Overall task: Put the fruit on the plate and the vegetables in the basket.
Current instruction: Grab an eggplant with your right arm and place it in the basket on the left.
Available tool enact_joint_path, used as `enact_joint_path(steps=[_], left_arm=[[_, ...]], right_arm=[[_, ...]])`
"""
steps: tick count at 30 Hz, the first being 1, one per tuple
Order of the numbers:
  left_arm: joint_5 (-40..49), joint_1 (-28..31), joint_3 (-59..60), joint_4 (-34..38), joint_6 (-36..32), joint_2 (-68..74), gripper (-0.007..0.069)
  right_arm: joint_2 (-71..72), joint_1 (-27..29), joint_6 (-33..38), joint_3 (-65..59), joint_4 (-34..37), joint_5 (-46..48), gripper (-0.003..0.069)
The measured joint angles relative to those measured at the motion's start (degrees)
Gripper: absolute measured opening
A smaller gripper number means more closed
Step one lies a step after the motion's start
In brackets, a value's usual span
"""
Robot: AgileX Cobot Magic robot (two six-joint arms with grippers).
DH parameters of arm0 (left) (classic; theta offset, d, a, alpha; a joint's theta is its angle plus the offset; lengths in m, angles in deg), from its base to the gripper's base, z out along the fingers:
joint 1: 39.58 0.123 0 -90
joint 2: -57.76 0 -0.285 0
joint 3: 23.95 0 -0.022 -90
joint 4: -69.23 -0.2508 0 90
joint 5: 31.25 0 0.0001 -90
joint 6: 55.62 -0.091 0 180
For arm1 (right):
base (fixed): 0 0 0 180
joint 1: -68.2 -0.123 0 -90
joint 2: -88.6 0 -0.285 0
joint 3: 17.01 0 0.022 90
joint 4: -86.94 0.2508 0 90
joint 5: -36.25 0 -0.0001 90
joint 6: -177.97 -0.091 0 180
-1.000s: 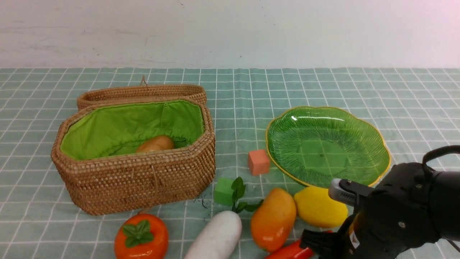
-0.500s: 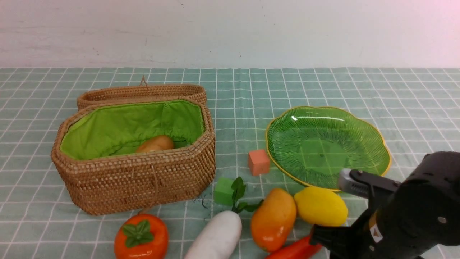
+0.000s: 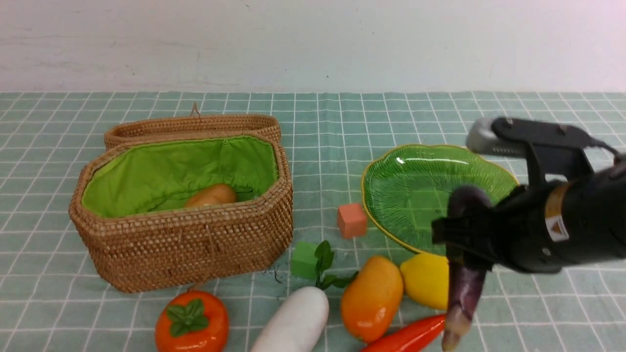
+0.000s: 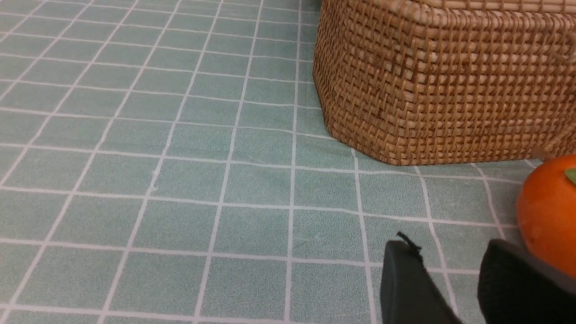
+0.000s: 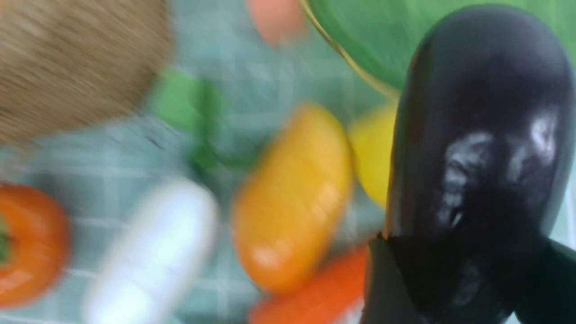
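Note:
My right gripper (image 3: 462, 235) is shut on the dark purple eggplant (image 3: 465, 278), which hangs nearly upright in the air before the green plate's (image 3: 415, 166) near rim. In the right wrist view the eggplant (image 5: 481, 135) fills the space between the jaws. On the cloth below lie the lemon (image 3: 424, 279), mango (image 3: 371, 297), red chili (image 3: 406, 337), white radish (image 3: 293, 322) and persimmon (image 3: 192, 321). The wicker basket (image 3: 186, 249) at the left holds a potato (image 3: 211, 194). My left gripper (image 4: 450, 247) is open, low over the cloth beside the persimmon (image 4: 546, 211).
A salmon-pink cube (image 3: 351, 220) and a green cube (image 3: 304, 259) sit between basket and plate. The basket's lid (image 3: 193, 126) lies open behind it. In the left wrist view the basket's corner (image 4: 441, 81) stands just ahead.
My right gripper has risen from the table's front edge, carrying the eggplant up into view. It now hangs in front of the plate. The other things have not moved.

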Motion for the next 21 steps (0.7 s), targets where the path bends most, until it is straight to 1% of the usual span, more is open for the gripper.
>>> enact_joint_path(steps=[3, 5, 7, 9, 12, 13, 15, 17, 18, 21], left_arm=[[0.0, 0.0, 0.0, 0.0, 0.0, 0.0, 0.0239], [0.0, 0.0, 0.0, 0.0, 0.0, 0.0, 0.0239], [0.0, 0.0, 0.0, 0.0, 0.0, 0.0, 0.0239], [0.0, 0.0, 0.0, 0.0, 0.0, 0.0, 0.0239], [0.0, 0.0, 0.0, 0.0, 0.0, 0.0, 0.0239], [0.0, 0.0, 0.0, 0.0, 0.0, 0.0, 0.0239], [0.0, 0.0, 0.0, 0.0, 0.0, 0.0, 0.0239], [0.0, 0.0, 0.0, 0.0, 0.0, 0.0, 0.0239], [0.0, 0.0, 0.0, 0.0, 0.0, 0.0, 0.0239], [0.0, 0.0, 0.0, 0.0, 0.0, 0.0, 0.0239]], right_arm=[[-4.7, 0.0, 4.6, 8.4, 0.2, -3.2, 0.0366], [-8.6, -0.1, 7.8, 14.5, 1.8, -5.6, 0.0366], [-10.7, -0.1, 9.6, 17.7, 3.3, -6.8, 0.0366], [-16.4, -0.1, 14.0, 26.5, 8.0, -10.1, 0.0366], [-24.3, -0.2, 17.3, 35.9, 15.0, -13.4, 0.0366], [-27.6, -0.3, 17.8, 39.5, 19.2, -14.7, 0.0366], [-33.0, -0.6, 18.1, 44.1, 23.9, -17.1, 0.0366], [-35.5, -1.0, 18.1, 45.9, 26.5, -19.2, 0.0366], [-39.6, -1.8, 17.7, 47.9, 29.5, -22.2, 0.0366], [-44.0, -3.1, 16.4, 48.8, 33.1, -25.5, 0.0365]])
